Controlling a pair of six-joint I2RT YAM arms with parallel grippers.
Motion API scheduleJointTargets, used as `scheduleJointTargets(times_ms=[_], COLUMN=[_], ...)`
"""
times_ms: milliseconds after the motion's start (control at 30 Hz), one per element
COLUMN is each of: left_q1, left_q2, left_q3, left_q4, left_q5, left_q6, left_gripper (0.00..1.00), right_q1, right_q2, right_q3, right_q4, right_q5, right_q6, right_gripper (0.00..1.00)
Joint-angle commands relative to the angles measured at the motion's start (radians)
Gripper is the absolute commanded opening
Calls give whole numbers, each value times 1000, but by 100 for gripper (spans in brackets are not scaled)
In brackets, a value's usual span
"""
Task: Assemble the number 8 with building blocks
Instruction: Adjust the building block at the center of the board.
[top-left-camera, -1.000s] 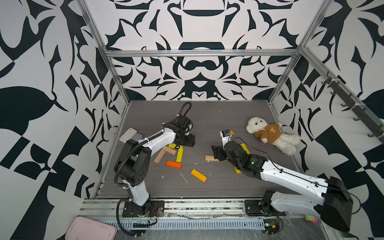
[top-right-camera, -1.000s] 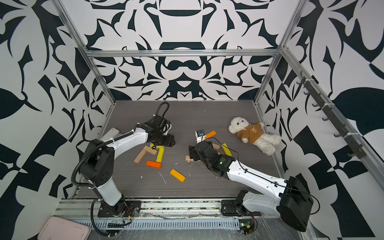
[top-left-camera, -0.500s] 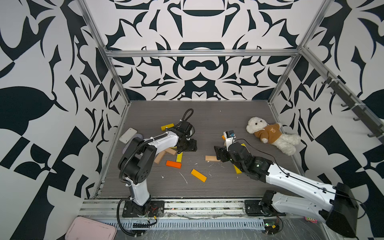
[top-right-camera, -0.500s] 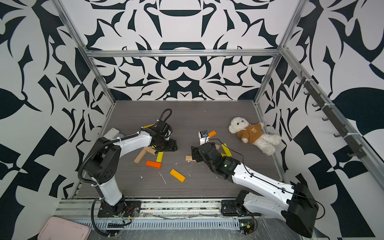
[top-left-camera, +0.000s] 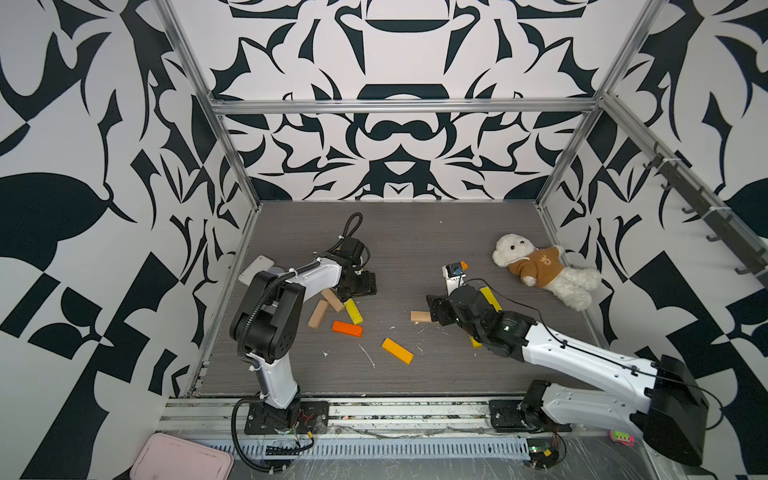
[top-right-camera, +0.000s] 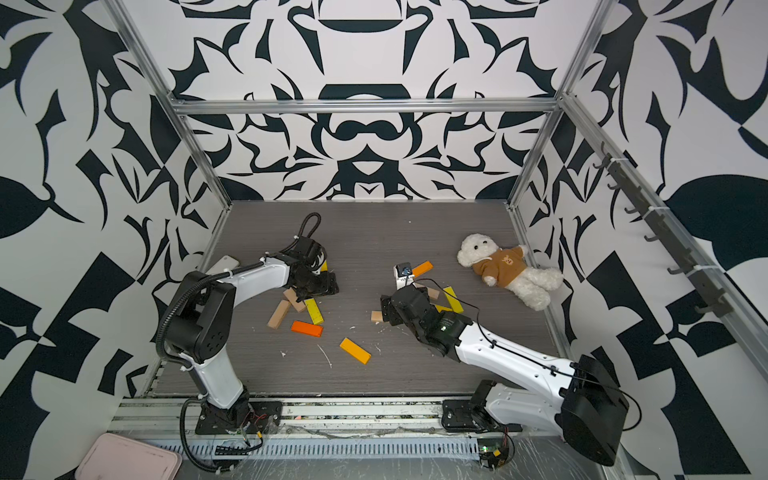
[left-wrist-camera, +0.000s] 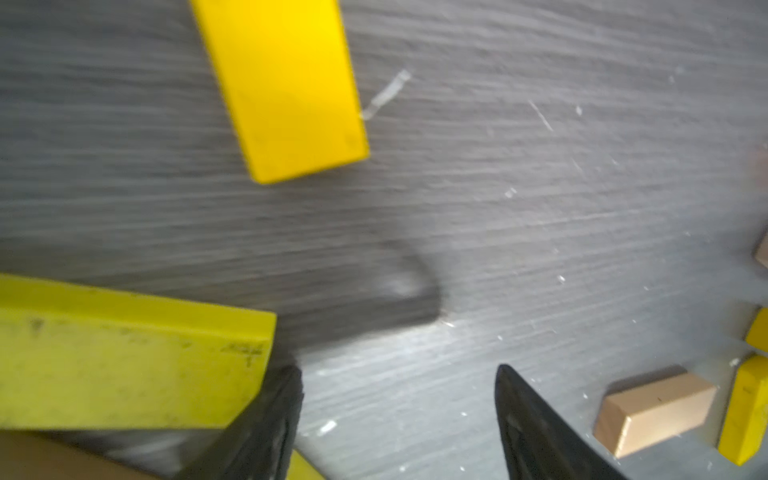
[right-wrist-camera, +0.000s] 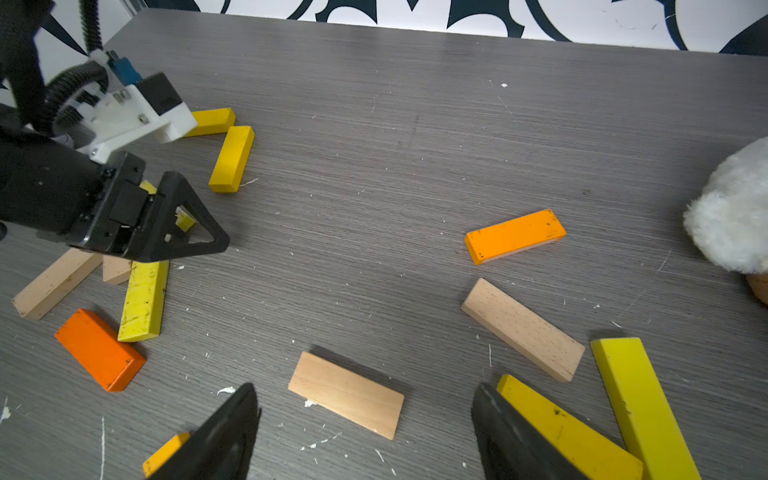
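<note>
Since a second ago the left end effector (left-wrist-camera: 397, 370) has shifted slightly over its cluster. Its jaws stand apart and grip nothing, low over the tabletop (top-left-camera: 415, 232), near a yellow block (left-wrist-camera: 286, 83). The right end effector (right-wrist-camera: 363, 388) is also spread wide, with a tan block (right-wrist-camera: 345, 395) lying free just ahead of it. The building blocks (top-left-camera: 347, 328) lie scattered flat in two loose groups.

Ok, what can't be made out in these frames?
- Left wrist view: motion blur; yellow block cut off by the frame edge.
- In a top view: right arm covers most of a yellow plank.
- Right wrist view: teddy bear cropped at the edge; orange-yellow block mostly behind a finger of the right gripper.
</note>
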Motion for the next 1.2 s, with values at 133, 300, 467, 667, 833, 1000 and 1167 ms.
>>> scheduleJointTargets(times_ms=[133,300,467,667,833,1000,1167], left_q1=[77,81,77,73,56,45,28], left_q2=[-41,-74,-49,27,116,188,251], left_q3=[-29,-14,44,144,228,308,382], left_q4=[-43,-34,-57,-85,-109,-125,-152], left_q5=[-65,-52,-87,-119,-158,-191,-229], left_q6=[18,43,11,-34,-48,-57,-36], left_gripper=[80,82,82,81,76,72,66], right_q1=[5,4,4,5,5,5,5], right_q2=[-9,-20,-17,-45,-70,-77,-74], right_q3=[-6,-13,-7,-27,-39,-47,-59], right_q4=[32,28,27,21,8,1,4], right_q5=[19,33,33,47,65,73,72], right_q6=[29,34,41,56,60,60,70], right_gripper=[83,82,82,81,79,78,77])
